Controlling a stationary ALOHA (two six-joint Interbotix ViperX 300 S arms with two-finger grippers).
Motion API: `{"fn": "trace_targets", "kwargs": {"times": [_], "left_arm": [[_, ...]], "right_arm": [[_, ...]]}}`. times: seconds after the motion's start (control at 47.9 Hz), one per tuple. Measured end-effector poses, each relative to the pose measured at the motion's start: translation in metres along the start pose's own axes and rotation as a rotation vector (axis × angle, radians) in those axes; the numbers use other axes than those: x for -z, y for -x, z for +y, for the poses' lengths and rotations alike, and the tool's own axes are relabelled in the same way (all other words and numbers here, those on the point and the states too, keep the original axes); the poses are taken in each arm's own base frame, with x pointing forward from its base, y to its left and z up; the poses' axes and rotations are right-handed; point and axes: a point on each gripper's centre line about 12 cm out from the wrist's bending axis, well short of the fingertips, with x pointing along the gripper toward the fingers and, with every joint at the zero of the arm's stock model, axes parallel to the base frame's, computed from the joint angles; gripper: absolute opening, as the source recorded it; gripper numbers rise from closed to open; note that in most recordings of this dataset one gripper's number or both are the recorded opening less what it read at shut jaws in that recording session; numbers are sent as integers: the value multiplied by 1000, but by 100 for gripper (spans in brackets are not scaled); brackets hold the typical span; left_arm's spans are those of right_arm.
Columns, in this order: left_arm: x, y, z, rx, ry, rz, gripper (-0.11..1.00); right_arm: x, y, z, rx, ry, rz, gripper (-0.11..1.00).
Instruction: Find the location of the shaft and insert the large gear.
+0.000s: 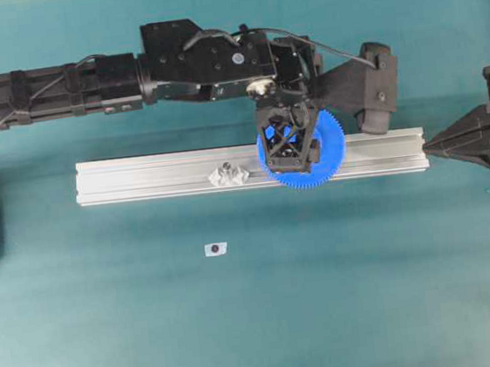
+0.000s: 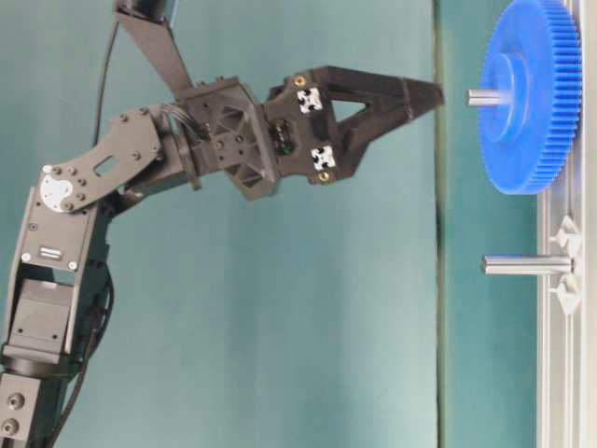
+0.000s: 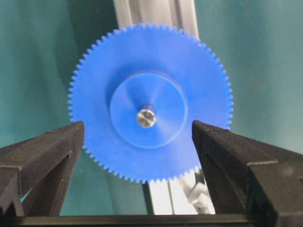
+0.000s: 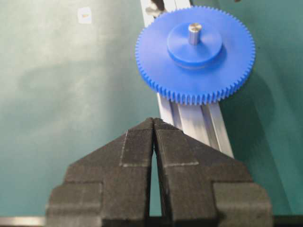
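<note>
Overhead, the left pincer (image 1: 289, 139) hides much of the large gear (image 1: 326, 162) and the shaft beneath.

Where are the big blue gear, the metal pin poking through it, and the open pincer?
large gear (image 3: 94, 137): left wrist view, toothed disc face.
shaft (image 3: 146, 117): left wrist view, shiny tip.
left pincer (image 3: 138, 132): left wrist view, gap between fingertips.

Large gear (image 3: 150, 101) seated flat on shaft (image 3: 146, 117), tip protruding
</note>
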Motion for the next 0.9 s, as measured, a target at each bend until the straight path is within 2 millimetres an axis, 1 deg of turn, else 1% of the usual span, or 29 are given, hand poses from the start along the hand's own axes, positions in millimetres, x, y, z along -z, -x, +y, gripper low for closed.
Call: {"fn": "trace_targets", "kwargs": {"times": [0.125, 0.188, 0.355, 0.585, 0.898], "left_arm": [[-2, 10, 1, -5, 11, -16, 93], [-4, 20, 2, -10, 13, -32, 93], [-6, 37, -1, -12, 10, -48, 93], [-5, 38, -8, 2, 1, -20, 93], [-2, 38, -9, 8, 49, 2, 93]], "right_arm": [[1, 0, 0, 0, 0, 3, 3], [1, 0, 0, 0, 0, 3, 3], [0, 0, 0, -1, 1, 2, 3], [1, 0, 0, 1, 1, 3, 3], [1, 0, 0, 0, 0, 3, 3]]}}
